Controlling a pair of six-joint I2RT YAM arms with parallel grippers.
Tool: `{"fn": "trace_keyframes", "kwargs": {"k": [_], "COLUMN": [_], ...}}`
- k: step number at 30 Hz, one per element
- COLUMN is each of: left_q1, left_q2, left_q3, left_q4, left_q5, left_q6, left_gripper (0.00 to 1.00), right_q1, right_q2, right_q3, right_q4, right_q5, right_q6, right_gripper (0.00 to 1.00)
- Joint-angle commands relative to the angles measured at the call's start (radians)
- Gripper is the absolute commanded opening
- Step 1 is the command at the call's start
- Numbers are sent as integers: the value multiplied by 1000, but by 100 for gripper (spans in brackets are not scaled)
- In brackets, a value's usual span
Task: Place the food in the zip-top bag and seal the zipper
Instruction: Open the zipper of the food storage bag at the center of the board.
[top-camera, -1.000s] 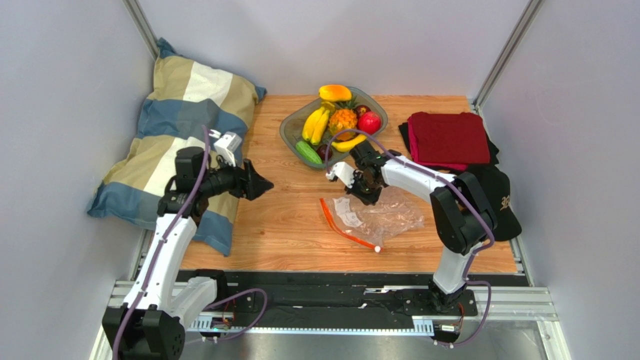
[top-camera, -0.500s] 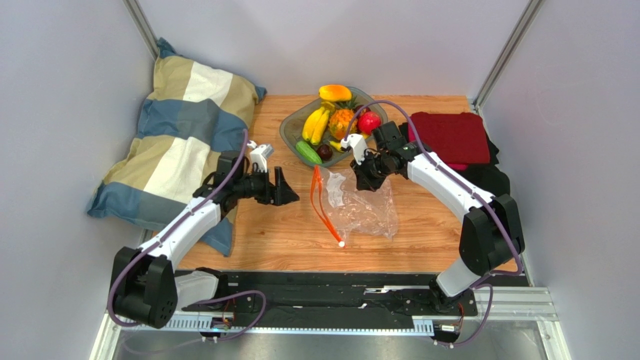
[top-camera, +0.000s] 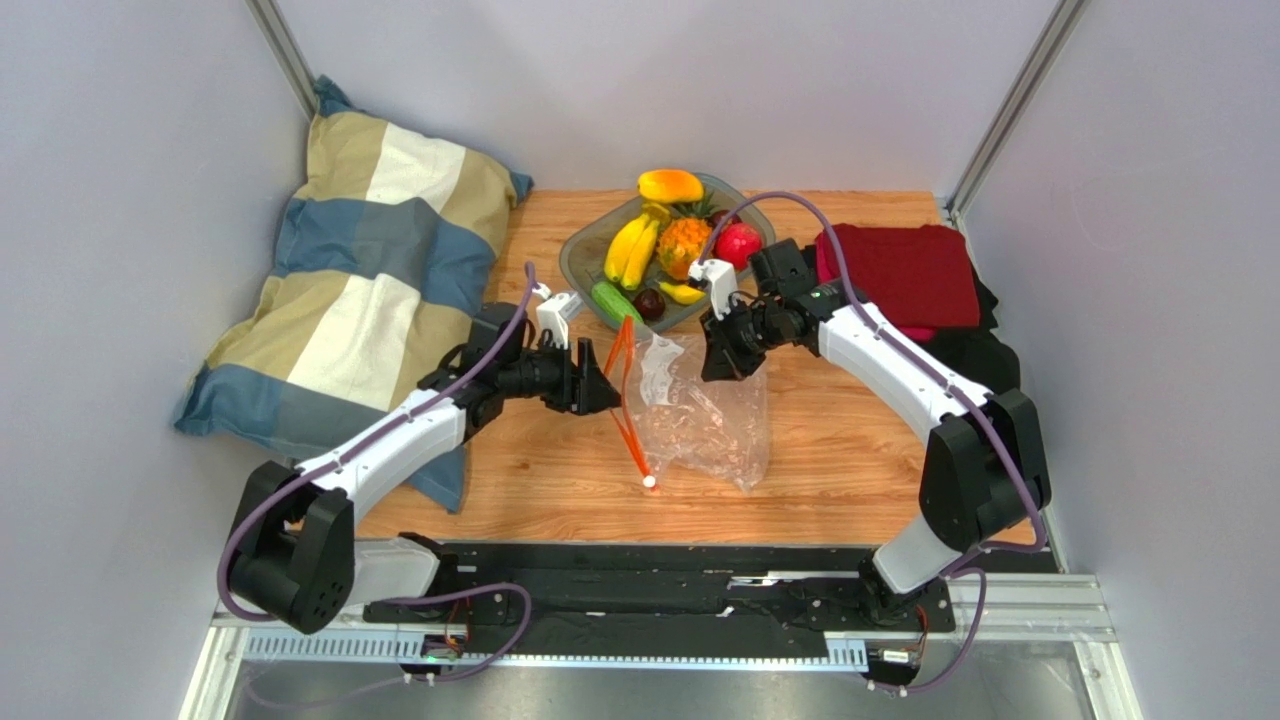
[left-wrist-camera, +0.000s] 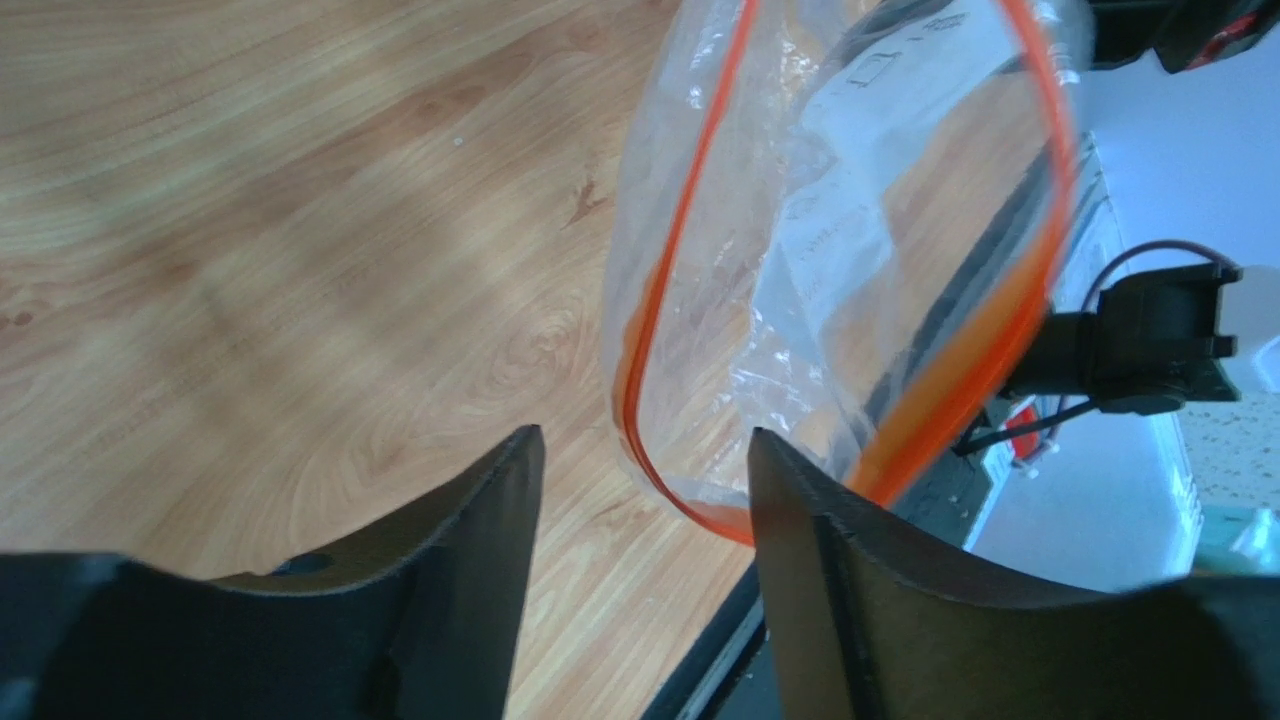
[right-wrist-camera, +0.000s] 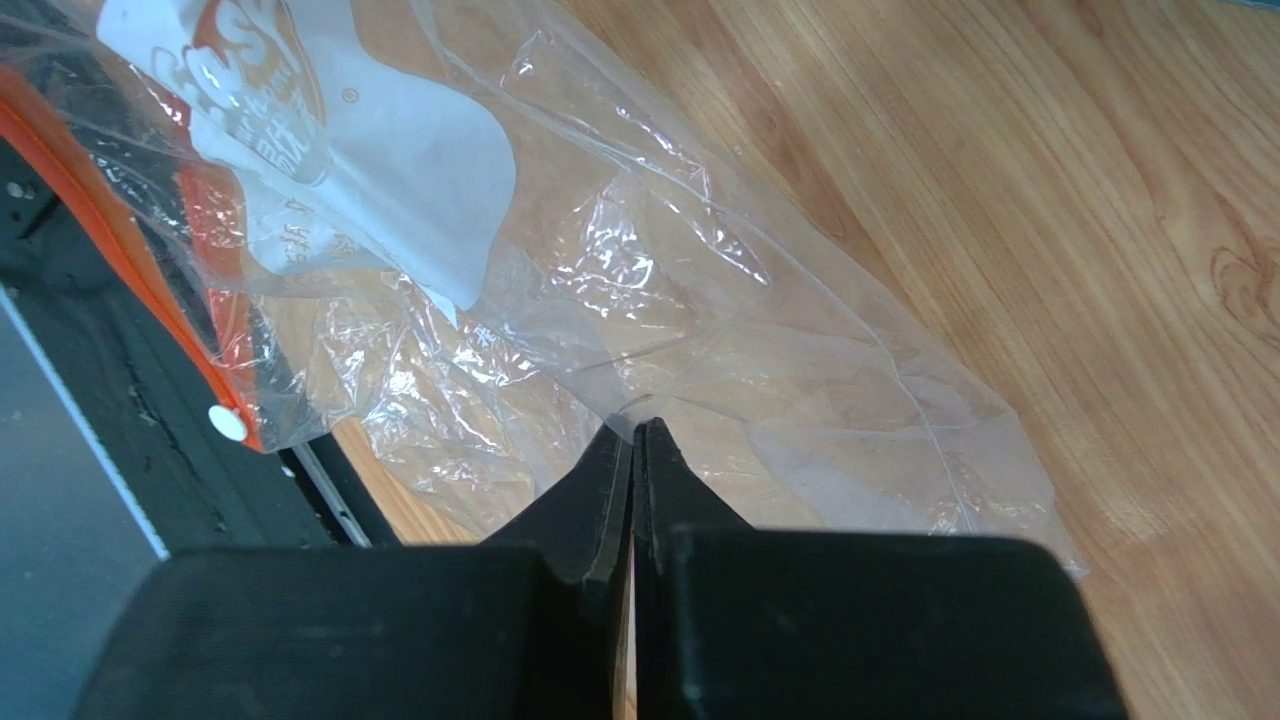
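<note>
Right now my right tool has its two fingers pressed together on a fold of the zip-top bag, pinching the clear plastic near its far end. In the right wrist view the film fans out from that pinch over the wood, the white printed label upward.

My left tool has its fingers spread apart with nothing between them. Just ahead of the gap stands the bag's mouth. It gapes open, with the zipper running round it as an orange loop. I cannot tell whether the loop touches the right-hand finger.

From above, the bag hangs between the two tools above the surface, and the white slider sits at the near end of the orange strip. The food is all in the grey-green tray just beyond the bag. A striped pillow lies far left, a red cloth far right.
</note>
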Motion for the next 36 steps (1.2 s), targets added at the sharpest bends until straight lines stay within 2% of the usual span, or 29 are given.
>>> {"fn": "trace_keyframes", "kwargs": {"k": [1, 2, 3, 4, 5, 8, 10, 13, 17, 20, 23, 29, 33, 36], "left_q1": [-12, -11, -12, -12, -12, -17, -26, -38, -92, -132, -176, -235, -261, -269], "left_q2": [39, 45, 59, 62, 59, 47, 50, 102, 197, 226, 251, 309, 323, 319], "left_q3": [74, 86, 112, 125, 137, 181, 238, 359, 509, 572, 626, 718, 746, 734], "left_q4": [28, 21, 5, -4, -10, -47, -88, -220, -370, -400, -415, -429, -421, -404], "left_q5": [-10, 3, 15, 23, 20, -32, -98, -170, -243, -292, -315, -327, -347, -338], "left_q6": [-19, -22, -32, -45, -61, -132, -175, -238, -377, -417, -443, -479, -483, -490], "left_gripper": [48, 35, 6, 0, 0, 0, 0, 0, 0, 0, 0, 0, 0, 0], "right_q1": [-17, -22, -26, -32, -37, -84, -136, -181, -184, -180, -169, -111, -40, -11], "right_q2": [-60, -66, -70, -75, -75, -75, -75, -72, -132, -181, -216, -231, -230, -222], "right_q3": [1, -2, -5, 4, 11, 76, 116, 214, 226, 180, 148, 137, 122, 102], "right_q4": [71, 79, 99, 102, 99, 87, 73, 24, 15, 45, 50, 39, 38, 55], "right_q5": [-86, -91, -82, -70, -57, -49, -83, -100, -140, -242, -278, -211, -15, 62], "right_q6": [66, 97, 114, 130, 144, 244, 325, 365, 373, 417, 410, 396, 374, 393], "right_gripper": [0, 0, 0, 2, 25, 83, 91, 93, 88, 81, 80, 80, 82, 82]}}
